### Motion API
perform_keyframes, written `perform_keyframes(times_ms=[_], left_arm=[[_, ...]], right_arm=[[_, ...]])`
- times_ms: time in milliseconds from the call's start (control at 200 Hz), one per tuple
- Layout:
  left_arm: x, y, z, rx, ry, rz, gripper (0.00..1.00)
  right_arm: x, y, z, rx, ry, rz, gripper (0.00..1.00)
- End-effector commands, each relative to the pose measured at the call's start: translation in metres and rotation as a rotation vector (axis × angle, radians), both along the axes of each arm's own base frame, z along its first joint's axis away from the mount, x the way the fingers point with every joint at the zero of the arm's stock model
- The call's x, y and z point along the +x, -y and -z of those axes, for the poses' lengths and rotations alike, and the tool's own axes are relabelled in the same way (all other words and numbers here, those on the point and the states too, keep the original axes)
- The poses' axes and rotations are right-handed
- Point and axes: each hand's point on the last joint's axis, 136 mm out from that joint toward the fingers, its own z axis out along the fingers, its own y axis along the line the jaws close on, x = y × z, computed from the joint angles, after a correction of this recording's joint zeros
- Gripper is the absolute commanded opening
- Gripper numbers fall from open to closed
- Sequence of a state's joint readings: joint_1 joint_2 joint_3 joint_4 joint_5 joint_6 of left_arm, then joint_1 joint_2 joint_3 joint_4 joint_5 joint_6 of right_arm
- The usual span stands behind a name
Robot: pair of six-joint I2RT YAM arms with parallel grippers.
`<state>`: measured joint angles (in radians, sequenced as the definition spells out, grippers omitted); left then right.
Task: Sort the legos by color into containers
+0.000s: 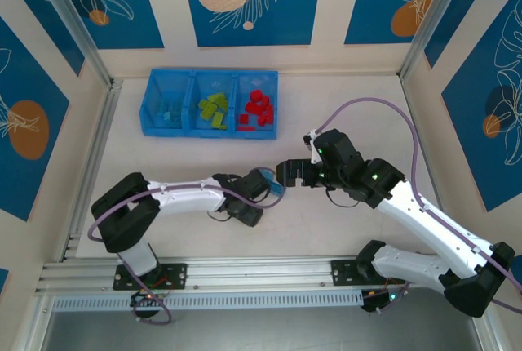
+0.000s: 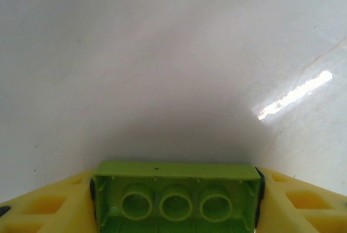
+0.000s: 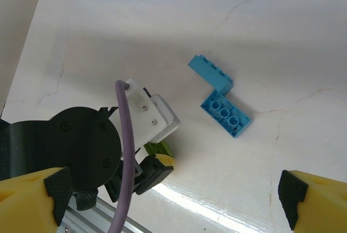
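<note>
Left wrist view: left jaws pinching a lime green brick (image 2: 176, 200) by its short ends, yellow fingers (image 2: 43, 208) on either side, hollow underside toward the lens. Cannot tell whether it is off the bench (image 2: 162, 54) yet.

Right wrist view: right jaws spread wide and empty, fingers (image 3: 32, 198) at the frame's bottom corners, hanging over the middle of the bench just beside the left wrist.

Risks:
- The grip is on the end faces only, so a quick swing could let the brick twist or drop.
- The arms are close. If either moves without the other yielding, the wrists or the purple cable (image 3: 126, 151) may foul.
- Two light blue bricks (image 3: 226, 115) lie touching at a corner, near the left jaws on their far side. A low sweep toward the tray would scatter them.

Far-left area of the bench: blue tray (image 1: 210, 132) with three compartments, holding light blue pieces (image 1: 169, 112) in the left, lime (image 1: 214, 110) in the middle and red (image 1: 259, 110) in the right. Judged target is the middle one. The path looks open if the brick is carried high.
</note>
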<state>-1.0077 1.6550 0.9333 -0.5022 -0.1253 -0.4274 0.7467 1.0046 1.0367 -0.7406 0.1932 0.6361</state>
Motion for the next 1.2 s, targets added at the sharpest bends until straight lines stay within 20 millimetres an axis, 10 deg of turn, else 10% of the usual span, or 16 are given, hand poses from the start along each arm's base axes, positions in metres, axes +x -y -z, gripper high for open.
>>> perform_keyframes(times_ms=[0, 320, 530, 695, 930, 1195], left_arm=[[0.01, -0.005, -0.029, -0.049, 0.051, -0.004, 0.57], [0.161, -0.066, -0.138, -0.215, 0.296, -0.251, 0.59], [0.27, -0.1, -0.155, -0.265, 0.346, -0.429, 0.62], [0.318, -0.105, -0.159, -0.288, 0.314, -0.457, 0.81], [0.307, -0.093, -0.202, -0.374, 0.322, -0.399, 0.9], [0.186, -0.066, -0.271, -0.641, 0.331, -0.245, 0.9]], right_arm=[[-0.003, -0.009, -0.013, 0.05, 0.005, -0.021, 1.0], [-0.004, -0.01, -0.021, 0.07, 0.024, -0.017, 1.0], [-0.009, -0.009, -0.02, 0.073, 0.009, -0.017, 0.99], [-0.014, -0.008, -0.018, 0.077, -0.004, -0.017, 1.0], [-0.012, -0.005, 0.0, 0.027, -0.03, 0.005, 0.99], [0.001, -0.01, 0.043, -0.13, -0.083, -0.008, 1.0]])
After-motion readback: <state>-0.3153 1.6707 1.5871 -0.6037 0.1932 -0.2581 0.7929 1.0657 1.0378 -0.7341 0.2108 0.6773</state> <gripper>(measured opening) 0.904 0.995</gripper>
